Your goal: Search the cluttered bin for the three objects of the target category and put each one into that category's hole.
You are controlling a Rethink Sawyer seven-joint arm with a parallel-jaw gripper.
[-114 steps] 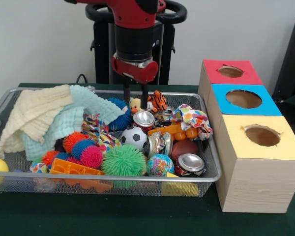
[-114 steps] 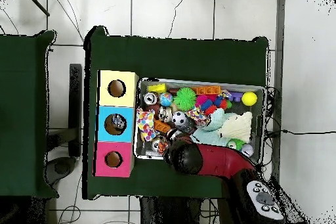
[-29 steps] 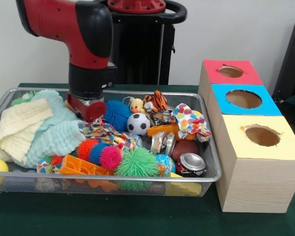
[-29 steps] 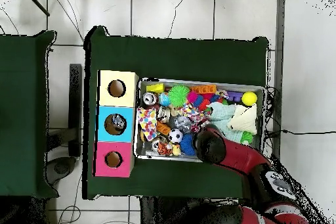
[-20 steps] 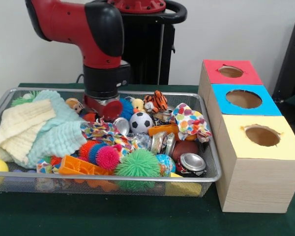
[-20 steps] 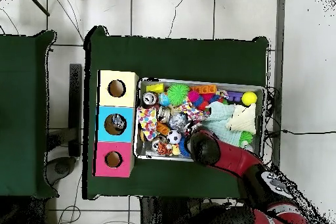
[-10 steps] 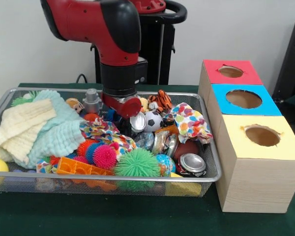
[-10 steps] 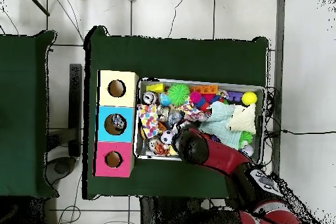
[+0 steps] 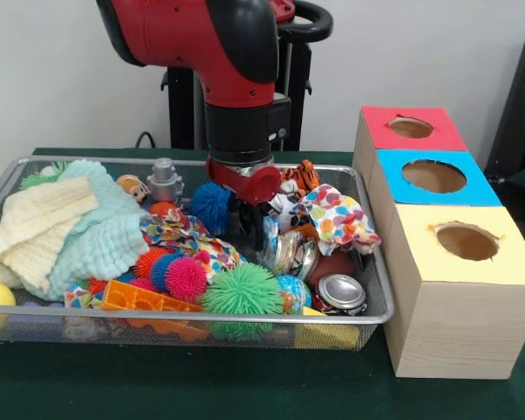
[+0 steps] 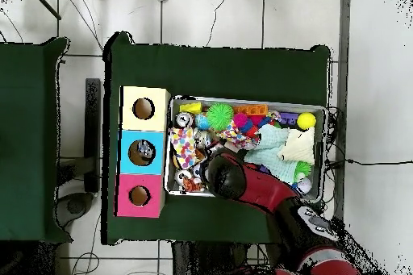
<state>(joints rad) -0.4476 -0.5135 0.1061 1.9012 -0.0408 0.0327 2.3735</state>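
Observation:
The silver wire-mesh bin (image 9: 157, 318) is full of toys and cloths; it also shows in the overhead view (image 10: 242, 101). A silver-topped can (image 9: 341, 293) lies at the bin's front right corner and shows in the overhead view (image 10: 184, 120). A crushed can (image 9: 290, 254) lies in the middle, with clear blue-marked plastic (image 9: 271, 229) beside it. My gripper (image 9: 249, 229) reaches down into the clutter just left of these, under the red wrist (image 10: 223, 177). It holds nothing.
Three boxes with holes stand right of the bin: red (image 9: 411, 128), blue (image 9: 434, 176), yellow (image 9: 466, 241). A silver thing lies in the blue box's hole (image 10: 144, 152). Cloths (image 9: 61, 227), spiky balls (image 9: 245, 293) and a patterned cloth (image 9: 337, 219) fill the bin.
In the front view the arm has moved right across the bin, from left of centre to the middle. It now partly hides the football and has uncovered a blue spiky ball and a grey toy.

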